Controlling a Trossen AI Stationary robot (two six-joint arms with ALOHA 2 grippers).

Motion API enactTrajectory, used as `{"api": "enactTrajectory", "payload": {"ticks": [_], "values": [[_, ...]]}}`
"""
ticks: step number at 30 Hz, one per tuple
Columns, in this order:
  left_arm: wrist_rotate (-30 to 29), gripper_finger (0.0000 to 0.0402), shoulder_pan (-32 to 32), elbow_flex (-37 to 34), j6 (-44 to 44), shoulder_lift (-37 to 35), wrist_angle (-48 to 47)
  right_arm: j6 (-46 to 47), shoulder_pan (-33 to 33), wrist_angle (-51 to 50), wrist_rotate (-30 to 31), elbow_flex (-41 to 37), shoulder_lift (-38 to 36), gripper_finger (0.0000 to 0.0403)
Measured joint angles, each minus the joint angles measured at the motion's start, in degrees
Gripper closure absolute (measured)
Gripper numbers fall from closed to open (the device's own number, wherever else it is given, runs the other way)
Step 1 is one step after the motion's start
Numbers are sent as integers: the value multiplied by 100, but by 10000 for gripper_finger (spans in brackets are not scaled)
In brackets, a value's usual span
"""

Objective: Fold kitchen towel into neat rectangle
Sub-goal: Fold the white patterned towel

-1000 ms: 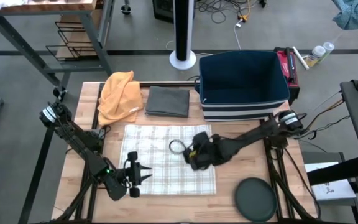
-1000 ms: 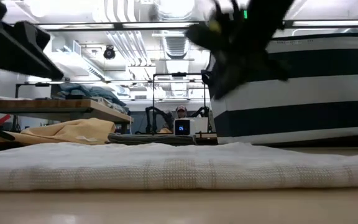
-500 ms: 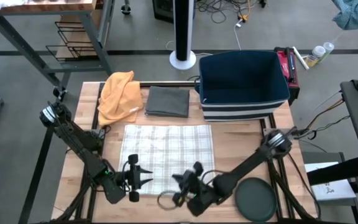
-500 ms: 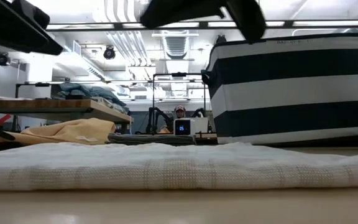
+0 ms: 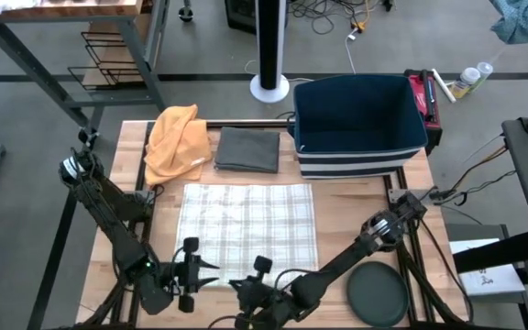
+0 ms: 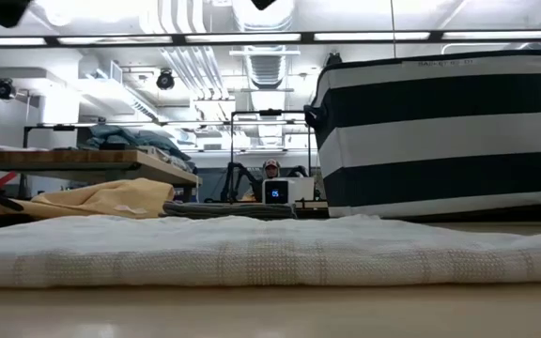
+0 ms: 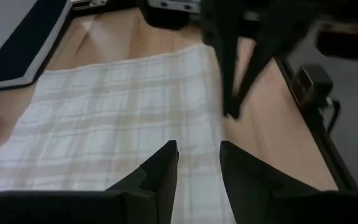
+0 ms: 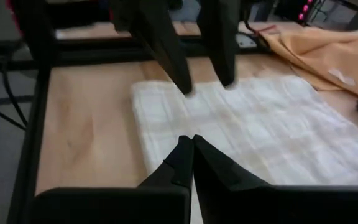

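Note:
The white plaid kitchen towel (image 5: 246, 229) lies spread flat on the wooden table, and fills the foreground of the low view as a towel (image 6: 252, 249). My left gripper (image 5: 207, 275) hovers open above the towel's near left corner, its fingers (image 7: 166, 168) standing apart over the cloth. My right gripper (image 5: 244, 291) is shut and hangs above the table's near edge, just off the towel's near hem; the right wrist view shows my right gripper (image 8: 192, 140) pointing across the towel (image 8: 260, 130) at the left arm's fingers (image 8: 166, 56).
An orange cloth (image 5: 177, 137) and a folded grey cloth (image 5: 247, 149) lie along the far edge. A striped navy bin (image 5: 360, 124) stands at the far right. A dark round disc (image 5: 376, 293) sits at the near right corner. Bare wood borders the towel's left and right.
My right gripper has swept from over the towel's right middle to the table's near edge, rolling as it went, and stays shut. My left gripper has risen a little and drawn back toward the near left corner. The towel lies flat as before.

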Motion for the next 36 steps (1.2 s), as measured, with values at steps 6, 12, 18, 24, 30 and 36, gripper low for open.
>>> {"api": "enactTrajectory", "payload": {"ticks": [6, 12, 18, 24, 30, 36], "values": [[-7, 287, -208, 8, -368, -82, -783, 863, 0, -478, -46, 160, 32, 388], [-572, 287, -206, -25, -405, -94, -1012, 1052, -88, -475, -13, 91, 57, 383], [-774, 287, -199, -89, -352, -109, -1013, 1286, -314, -503, -281, 19, 210, 390], [-1047, 287, -195, -155, -233, -122, -1098, 1281, -510, -680, -629, 12, 220, 390], [-1063, 287, -188, -162, -305, -122, -1194, 1284, -617, -724, -610, -53, 221, 390], [-1139, 287, -175, -199, -318, -122, -1207, 2140, -696, -498, -614, -563, 223, 390]]}}
